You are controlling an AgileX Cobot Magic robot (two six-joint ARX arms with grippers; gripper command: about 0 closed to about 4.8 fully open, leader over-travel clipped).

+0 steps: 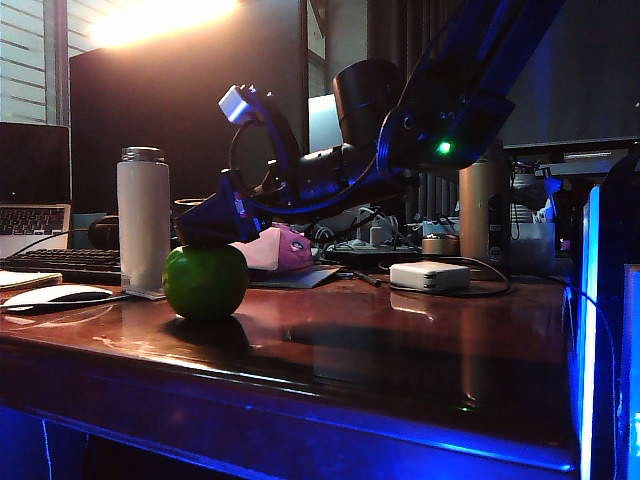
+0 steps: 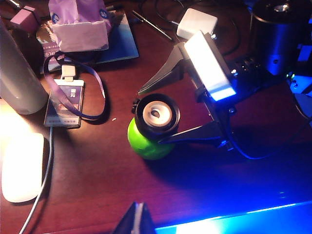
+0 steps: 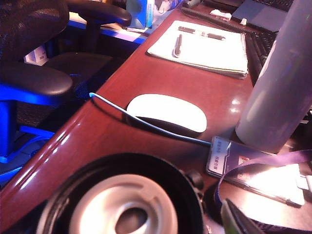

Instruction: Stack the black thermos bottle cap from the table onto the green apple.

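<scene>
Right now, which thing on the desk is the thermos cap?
Find the green apple near the front edge of the reddish-brown table. The black thermos bottle cap sits on top of it, between the right claw's open fingers. It is squat, black, with a pale inner ring.

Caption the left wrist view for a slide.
Right end effector, open, flanks the squat black thermos bottle cap sitting atop the round green apple on the reddish-brown wooden table.

The table (image 1: 400, 340) is viewed low and side-on by the exterior camera. It is overlooked steeply by the left wrist camera. The cap (image 3: 122, 204) is framed close by the right wrist camera; apple (image 2: 146, 141) hidden.
</scene>
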